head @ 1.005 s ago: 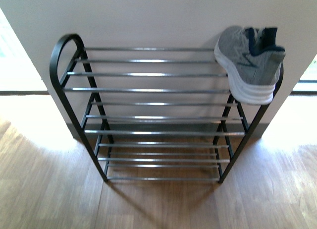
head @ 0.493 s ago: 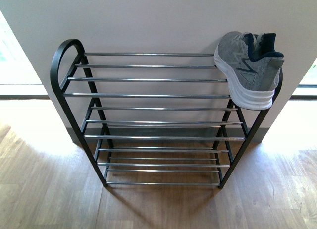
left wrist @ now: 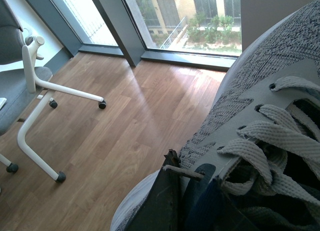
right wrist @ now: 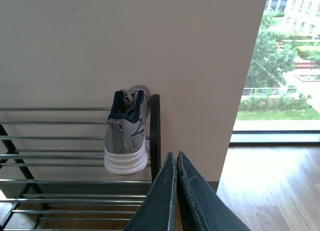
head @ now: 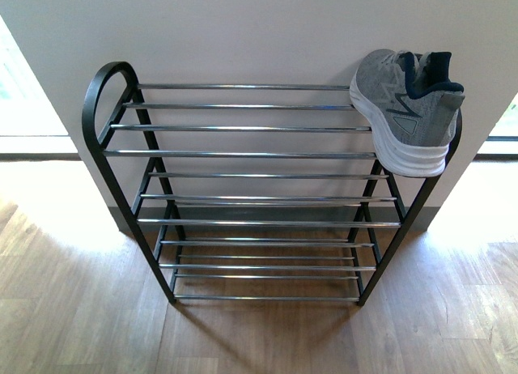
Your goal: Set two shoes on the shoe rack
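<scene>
The left gripper has its dark fingers clamped on the side edge of a light grey knit sneaker with grey laces. One finger lies against the outer knit and the other sits inside by the dark lining, and the shoe fills the view close to the camera. Beyond it are a wooden floor and a grey office chair with a white wheeled base.

The right gripper has its two fingers pressed together with nothing between them. It is apart from the rack, near the rack's black end arch.

In the front view, the low black metal shoe rack with chrome rods stands against a pale wall at the centre of the frame. A second light grey knit sneaker with a thick white sole rests on the top tier, at the upper right, heel outward, just beside the end arch. The lower tiers carry no shoes.
</scene>
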`<act>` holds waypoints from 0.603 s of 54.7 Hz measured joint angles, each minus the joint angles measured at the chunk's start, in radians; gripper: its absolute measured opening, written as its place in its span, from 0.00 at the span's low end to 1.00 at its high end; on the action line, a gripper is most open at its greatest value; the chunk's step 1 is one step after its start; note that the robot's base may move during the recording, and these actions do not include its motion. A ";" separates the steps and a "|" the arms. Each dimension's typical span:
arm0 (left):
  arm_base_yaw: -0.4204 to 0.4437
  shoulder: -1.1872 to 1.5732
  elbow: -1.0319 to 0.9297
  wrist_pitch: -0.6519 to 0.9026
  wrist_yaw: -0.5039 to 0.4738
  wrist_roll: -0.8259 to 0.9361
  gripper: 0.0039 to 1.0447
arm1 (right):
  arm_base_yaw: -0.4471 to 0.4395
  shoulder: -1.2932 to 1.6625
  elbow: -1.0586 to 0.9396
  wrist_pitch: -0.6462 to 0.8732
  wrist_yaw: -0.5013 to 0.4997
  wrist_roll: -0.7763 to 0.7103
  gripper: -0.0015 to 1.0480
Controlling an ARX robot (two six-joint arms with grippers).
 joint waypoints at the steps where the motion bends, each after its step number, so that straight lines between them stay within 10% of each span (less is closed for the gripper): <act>1: 0.000 0.000 0.000 0.000 0.000 0.000 0.01 | 0.000 -0.011 0.000 -0.011 0.000 0.000 0.02; 33: 0.000 0.000 0.000 0.000 0.000 0.000 0.01 | 0.000 -0.271 0.000 -0.263 0.000 0.000 0.02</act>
